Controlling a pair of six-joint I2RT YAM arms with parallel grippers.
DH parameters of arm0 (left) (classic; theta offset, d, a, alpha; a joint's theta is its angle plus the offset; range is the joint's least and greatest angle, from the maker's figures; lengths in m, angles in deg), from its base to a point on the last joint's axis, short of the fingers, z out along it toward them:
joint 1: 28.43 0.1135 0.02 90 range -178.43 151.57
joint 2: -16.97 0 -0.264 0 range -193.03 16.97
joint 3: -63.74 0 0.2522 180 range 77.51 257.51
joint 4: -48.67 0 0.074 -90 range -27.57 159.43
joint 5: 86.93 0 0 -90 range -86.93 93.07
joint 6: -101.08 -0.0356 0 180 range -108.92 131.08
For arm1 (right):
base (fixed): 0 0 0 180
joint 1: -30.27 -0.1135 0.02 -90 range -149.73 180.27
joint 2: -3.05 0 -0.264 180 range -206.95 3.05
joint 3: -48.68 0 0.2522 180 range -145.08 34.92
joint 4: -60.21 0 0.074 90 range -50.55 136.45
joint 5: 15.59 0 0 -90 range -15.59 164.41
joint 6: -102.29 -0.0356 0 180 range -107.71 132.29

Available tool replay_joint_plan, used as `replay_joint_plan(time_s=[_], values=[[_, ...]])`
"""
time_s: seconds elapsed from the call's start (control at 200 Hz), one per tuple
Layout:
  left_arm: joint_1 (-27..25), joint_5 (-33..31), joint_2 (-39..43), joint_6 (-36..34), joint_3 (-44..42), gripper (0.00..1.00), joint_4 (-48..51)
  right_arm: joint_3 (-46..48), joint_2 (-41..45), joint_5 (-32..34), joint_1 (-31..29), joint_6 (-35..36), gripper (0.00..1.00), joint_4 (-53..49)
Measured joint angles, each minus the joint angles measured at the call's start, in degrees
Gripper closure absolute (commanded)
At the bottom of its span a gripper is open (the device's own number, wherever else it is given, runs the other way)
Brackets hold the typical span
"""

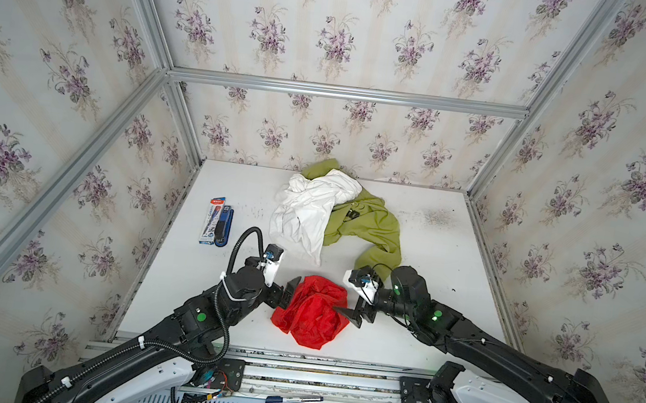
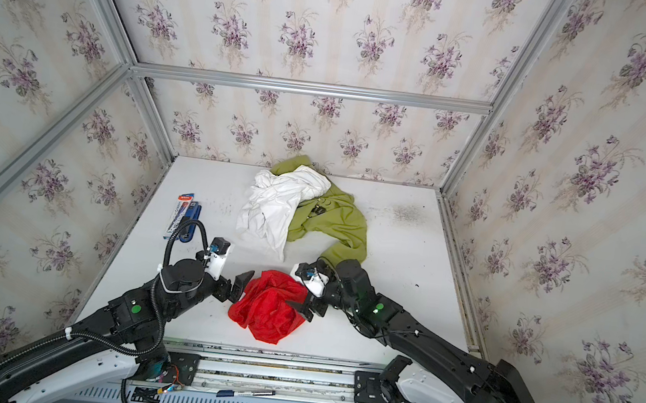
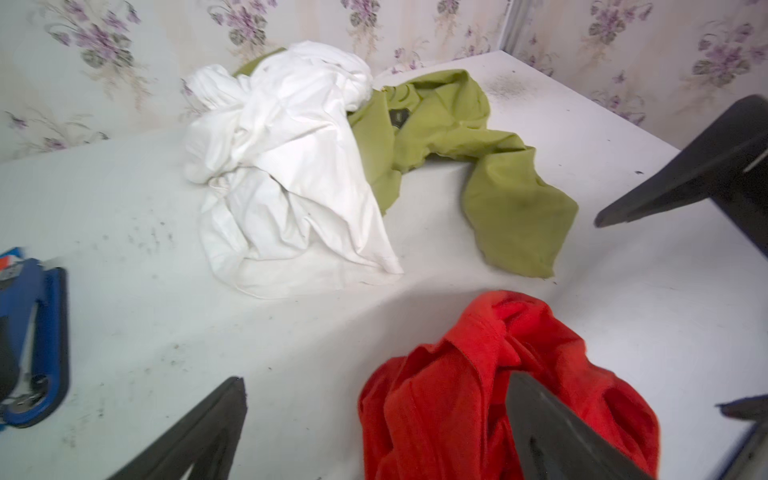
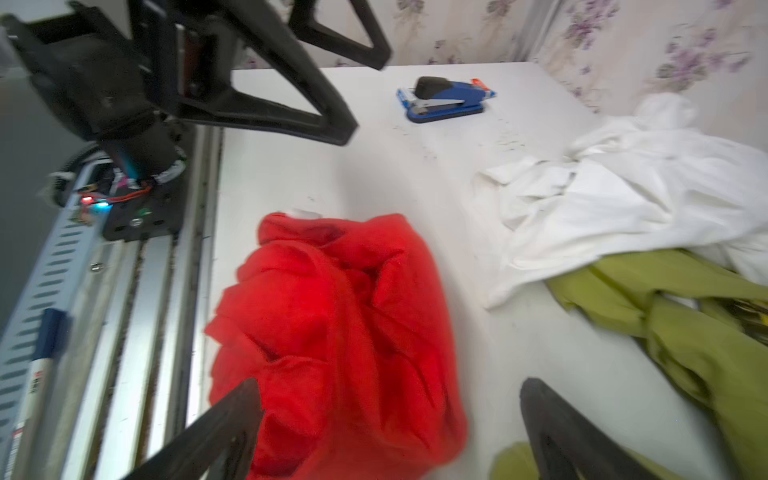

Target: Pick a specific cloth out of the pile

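The red cloth [image 1: 309,314] lies crumpled on the near middle of the desk [image 1: 430,266], well apart from the pile [image 1: 336,212] at the far middle. The pile is a white cloth [image 1: 303,212] lying partly over a green cloth [image 1: 376,230].

The left hand [image 1: 288,292] is at the red cloth's left edge and the right hand [image 1: 350,306] at its right edge. Both are spread wide, gripping nothing. In the right wrist view the red cloth sits between the right hand's fingers. A small white label [image 4: 305,214] peeks out at its edge, and I can read no words on it.

The green cloth has a small black tag [image 3: 397,118] — too blurry to read. On the left of the desk a blue stapler [image 1: 222,228] lies beside a blue-and-white box [image 1: 211,218] — its writing is too small to read.
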Motion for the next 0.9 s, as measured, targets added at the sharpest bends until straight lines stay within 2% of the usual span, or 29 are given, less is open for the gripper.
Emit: replay_joint_plan(time_s=[0.12, 0.19, 0.27, 0.42, 0.505, 0.69, 0.899], values=[[0.31, -6.05, -3.54, -2.14, 0.52, 0.01, -3.3, 0.0, -0.15, 5.31, 6.93, -3.15, 0.01, 2.05], [2.32, -8.44, -6.03, -3.72, 0.66, 0.01, -4.28, 0.0, -1.73, 10.03, 11.54, -5.29, 0.01, 4.39], [6.56, -9.42, -7.74, -4.66, 0.96, 0.01, -4.79, 0.5, -3.89, 16.2, 15.78, -7.32, 0.01, 7.54], [15.85, -8.31, -7.98, -5.16, 0.24, 0.01, -6.54, 3.04, -7.56, 23.21, 21.31, -9.73, 0.01, 12.7], [20.31, -7.02, -6.93, -5.55, -2.32, 0.01, -9.07, 4.76, -8.66, 28.3, 22.86, -10.23, 0.02, 16.09], [27.87, -4.7, -5.9, -6.64, -7.74, 0.01, -13.88, 9.64, -14.23, 34.93, 24.48, -9.27, 0.02, 25.94], [36.76, -1.4, -11.91, -6.49, -7.15, 0.01, -19.78, 10.51, -23.89, 40.72, 25.2, -6.29, 0.01, 38.51]])
